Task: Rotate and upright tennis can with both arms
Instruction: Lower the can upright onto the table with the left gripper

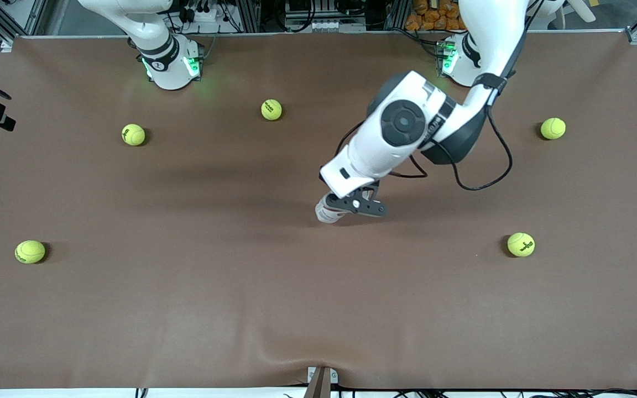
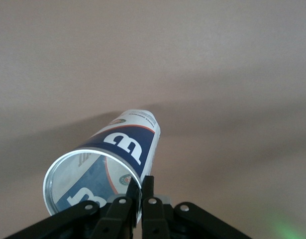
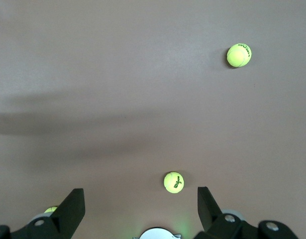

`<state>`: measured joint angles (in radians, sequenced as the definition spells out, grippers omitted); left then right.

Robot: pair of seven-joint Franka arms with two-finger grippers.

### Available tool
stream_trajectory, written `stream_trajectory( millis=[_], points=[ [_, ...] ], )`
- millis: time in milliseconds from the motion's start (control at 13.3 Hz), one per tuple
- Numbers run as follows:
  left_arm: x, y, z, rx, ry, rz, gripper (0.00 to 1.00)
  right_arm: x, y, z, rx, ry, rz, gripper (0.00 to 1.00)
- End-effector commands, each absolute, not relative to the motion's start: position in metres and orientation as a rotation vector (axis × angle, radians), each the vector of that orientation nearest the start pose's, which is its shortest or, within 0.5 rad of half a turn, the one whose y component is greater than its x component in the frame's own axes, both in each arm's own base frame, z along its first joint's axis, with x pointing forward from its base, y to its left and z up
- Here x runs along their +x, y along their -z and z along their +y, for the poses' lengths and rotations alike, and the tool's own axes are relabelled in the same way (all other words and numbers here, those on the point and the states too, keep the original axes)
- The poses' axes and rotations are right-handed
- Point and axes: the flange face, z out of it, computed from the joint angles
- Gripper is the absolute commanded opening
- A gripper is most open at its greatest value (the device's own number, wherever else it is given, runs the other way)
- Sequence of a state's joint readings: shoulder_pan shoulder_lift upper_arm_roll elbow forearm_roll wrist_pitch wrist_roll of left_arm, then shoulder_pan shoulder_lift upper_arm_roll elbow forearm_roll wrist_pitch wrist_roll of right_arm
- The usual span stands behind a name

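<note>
The tennis can (image 2: 124,149) is a clear cylinder with a white and dark-blue label and a silver rim. It is tilted, with its open end raised and its closed end down toward the brown table. My left gripper (image 2: 141,189) is shut on the can's rim, one finger inside and one outside. In the front view the left gripper (image 1: 354,205) is over the middle of the table, and only the can's end (image 1: 325,213) shows below it. My right gripper (image 3: 140,191) is open and empty, high over the table near its base. It is partly in the front view, at the left edge.
Several yellow-green tennis balls lie scattered on the table: one (image 1: 271,109) near the right arm's base (image 1: 170,65), one (image 1: 133,134) beside it, one (image 1: 30,251) nearer the camera, and two (image 1: 553,128) (image 1: 521,244) toward the left arm's end. A black cable (image 1: 495,166) hangs from the left arm.
</note>
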<state>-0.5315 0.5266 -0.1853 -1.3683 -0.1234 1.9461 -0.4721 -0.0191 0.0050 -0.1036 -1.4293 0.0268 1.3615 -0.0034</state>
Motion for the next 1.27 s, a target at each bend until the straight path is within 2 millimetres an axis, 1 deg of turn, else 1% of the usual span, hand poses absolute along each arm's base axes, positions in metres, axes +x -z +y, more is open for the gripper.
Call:
stream_trajectory(
  millis=[0,150,300,375,525,600,675,825,975,1050,1200],
  points=[
    [0.538,-0.417,-0.474,-3.196,-0.046,0.403,0.0,0.529,-0.674,-0.058,-3.102,-0.098,0.195,1.0],
    [0.525,-0.4,-0.491,-3.134,-0.034,0.484,0.0,0.534,-0.669,-0.055,-3.107,-0.103,0.184,1.0],
    [0.521,-0.388,-0.496,-3.107,-0.041,0.513,0.0,0.534,-0.669,-0.056,-3.107,-0.098,0.187,1.0],
    [0.515,-0.386,-0.503,-3.09,-0.032,0.542,0.0,0.534,-0.669,-0.056,-3.107,-0.098,0.187,1.0],
    [0.513,-0.38,-0.506,-3.08,-0.041,0.553,0.0,0.534,-0.669,-0.055,-3.106,-0.098,0.184,1.0],
    [0.512,-0.38,-0.506,-3.081,-0.042,0.555,0.45,0.534,-0.669,-0.054,-3.104,-0.098,0.181,1.0],
    [0.513,-0.38,-0.505,-3.084,-0.043,0.541,0.99,0.534,-0.669,-0.054,-3.103,-0.098,0.183,1.0],
    [0.513,-0.382,-0.506,-3.086,-0.037,0.545,1.0,0.534,-0.669,-0.054,-3.104,-0.098,0.183,1.0],
    [0.513,-0.39,-0.505,-3.092,-0.02,0.546,1.0,0.534,-0.669,-0.054,-3.104,-0.098,0.183,1.0],
    [0.515,-0.399,-0.502,-3.099,-0.004,0.545,1.0,0.534,-0.669,-0.055,-3.104,-0.098,0.186,1.0],
    [0.518,-0.43,-0.493,-3.117,0.053,0.527,1.0,0.535,-0.669,-0.054,-3.104,-0.096,0.183,1.0]
  ],
)
